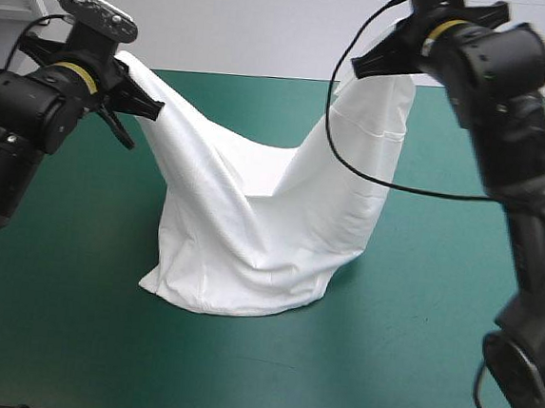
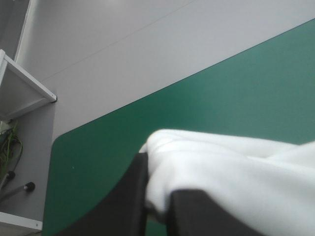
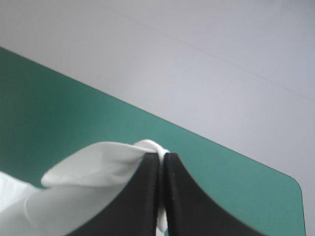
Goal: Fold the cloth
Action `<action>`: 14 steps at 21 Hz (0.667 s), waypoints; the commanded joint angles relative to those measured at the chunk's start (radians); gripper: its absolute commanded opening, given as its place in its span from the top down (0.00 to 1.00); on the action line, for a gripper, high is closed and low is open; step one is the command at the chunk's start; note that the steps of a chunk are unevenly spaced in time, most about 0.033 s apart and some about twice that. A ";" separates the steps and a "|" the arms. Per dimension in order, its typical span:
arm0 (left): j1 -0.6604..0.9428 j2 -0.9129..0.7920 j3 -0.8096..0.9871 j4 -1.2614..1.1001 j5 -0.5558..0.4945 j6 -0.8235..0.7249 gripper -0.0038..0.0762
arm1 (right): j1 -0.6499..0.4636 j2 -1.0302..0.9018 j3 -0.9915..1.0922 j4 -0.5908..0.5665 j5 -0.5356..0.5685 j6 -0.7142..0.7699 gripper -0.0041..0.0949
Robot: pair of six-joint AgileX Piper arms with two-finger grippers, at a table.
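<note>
The white T-shirt [image 1: 252, 221] hangs between both raised arms, sagging in the middle, its lower part resting on the teal-green cover [image 1: 66, 272]. My left gripper [image 1: 126, 72] is shut on the T-shirt at one upper corner, over the table's far left. My right gripper [image 1: 395, 52] is shut on the other upper corner, over the far right. In the left wrist view white cloth [image 2: 221, 172] bunches over the black fingers [image 2: 128, 201]. In the right wrist view the fingers [image 3: 147, 196] meet with a thin fold of the T-shirt [image 3: 93, 169] pinched between them.
The table's far edge [image 1: 245, 76] runs just behind the lifted shirt, with a rounded corner [image 3: 295, 179] ahead of the right gripper. Bare teal-green cover lies in front and to both sides. A white shelf frame [image 2: 24, 83] stands beyond the far left corner.
</note>
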State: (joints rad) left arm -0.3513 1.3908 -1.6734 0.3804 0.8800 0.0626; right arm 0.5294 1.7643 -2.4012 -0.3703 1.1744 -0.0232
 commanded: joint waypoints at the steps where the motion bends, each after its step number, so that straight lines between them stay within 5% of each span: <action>1: 0.062 0.017 0.078 0.020 -0.204 -0.087 0.93 | -0.015 0.100 -0.018 -0.107 -0.130 0.012 0.97; 6: 0.182 0.160 0.181 0.015 -0.366 -0.162 0.93 | -0.078 0.364 -0.020 -0.274 -0.248 0.162 0.97; 9: 0.196 0.261 0.185 0.031 -0.401 -0.162 0.93 | -0.130 0.475 -0.020 -0.272 -0.370 0.213 0.97; 12: 0.196 0.329 0.185 0.071 -0.520 -0.162 0.93 | -0.171 0.502 -0.020 -0.198 -0.448 0.261 0.96; 14: 0.196 0.379 0.185 0.070 -0.627 -0.167 0.90 | -0.211 0.502 -0.020 -0.061 -0.505 0.250 0.82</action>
State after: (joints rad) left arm -0.1536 1.7857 -1.4599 0.4315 0.4040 -0.0891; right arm 0.3582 2.3441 -2.3917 -0.4940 0.7831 0.2210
